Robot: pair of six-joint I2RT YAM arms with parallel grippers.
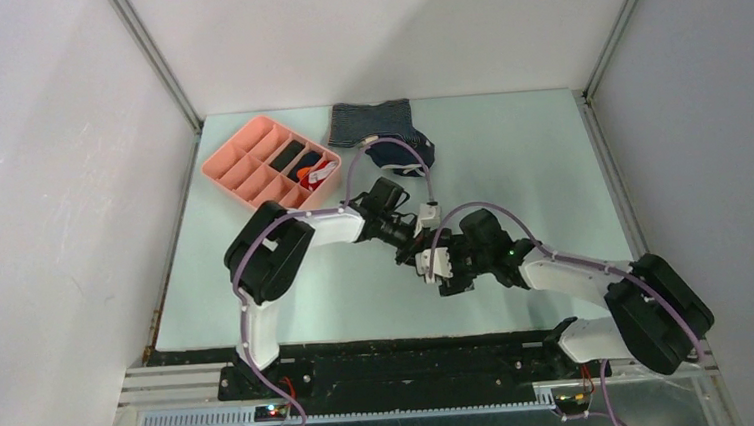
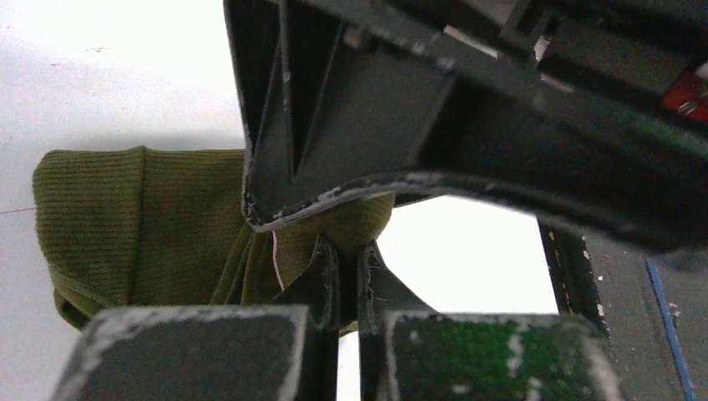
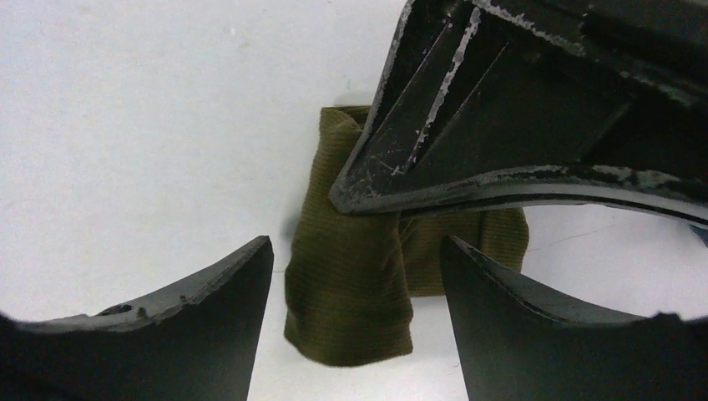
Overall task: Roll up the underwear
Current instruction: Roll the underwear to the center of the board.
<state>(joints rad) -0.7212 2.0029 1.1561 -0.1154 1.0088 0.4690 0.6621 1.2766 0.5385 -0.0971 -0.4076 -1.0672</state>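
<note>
seen from above, two arms reach inward and meet over the middle of a pale green table [image 1: 551, 181]; the left gripper [image 1: 412, 241] and right gripper [image 1: 437, 266] sit tip to tip, hiding the cloth beneath them, and how wide each stands cannot be told from here. at the far edge lie a pink divided tray [image 1: 236, 146], a striped garment [image 1: 372, 121] and a navy garment [image 1: 404, 154], well apart from the grippers. from the left wrist, the left gripper's fingers [image 2: 321, 280] are pressed almost together, pinching the near edge of the olive underwear [image 2: 142, 217], which lies bunched on the table; a finger of the right gripper crosses above it. from the right wrist, the right gripper's fingers [image 3: 209, 326] are spread wide, straddling the folded underwear [image 3: 351, 292] on the table, while a finger of the left gripper lies across the cloth's upper part
</note>
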